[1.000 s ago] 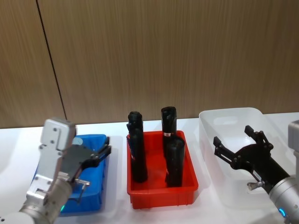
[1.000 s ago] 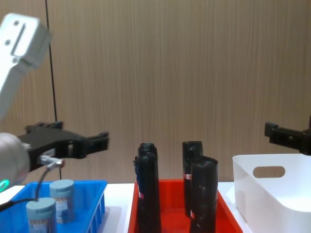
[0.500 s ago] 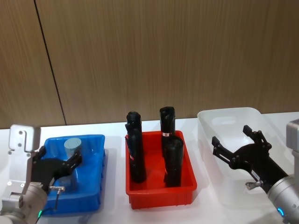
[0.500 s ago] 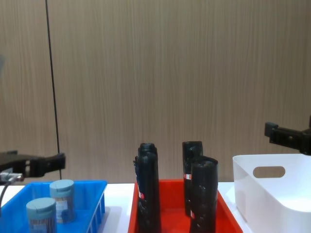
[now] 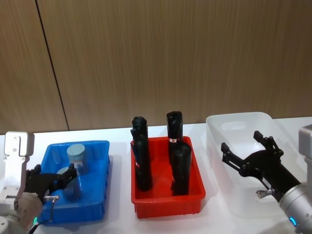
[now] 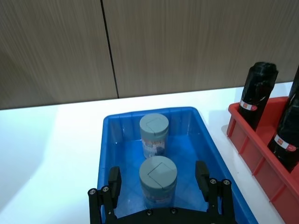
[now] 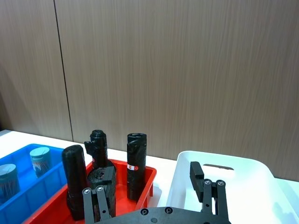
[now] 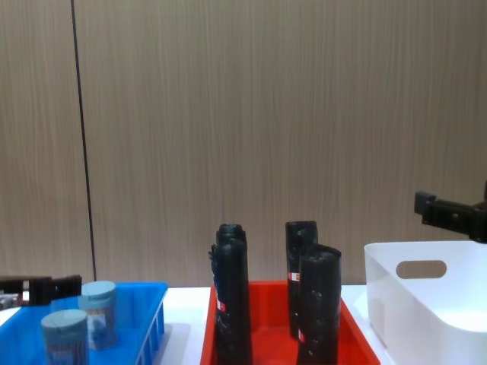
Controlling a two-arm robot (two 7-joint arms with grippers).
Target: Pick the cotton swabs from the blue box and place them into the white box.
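cut off and covered
in the head view the left gripper covers part of the near tub. in the chest view it and the right gripper run off the side edges, with what looks like one finger of each showing. there the white box is cut off at the right and bottom. the tub labels are too small to read.

Apparently four black cylinders stand in red tray.
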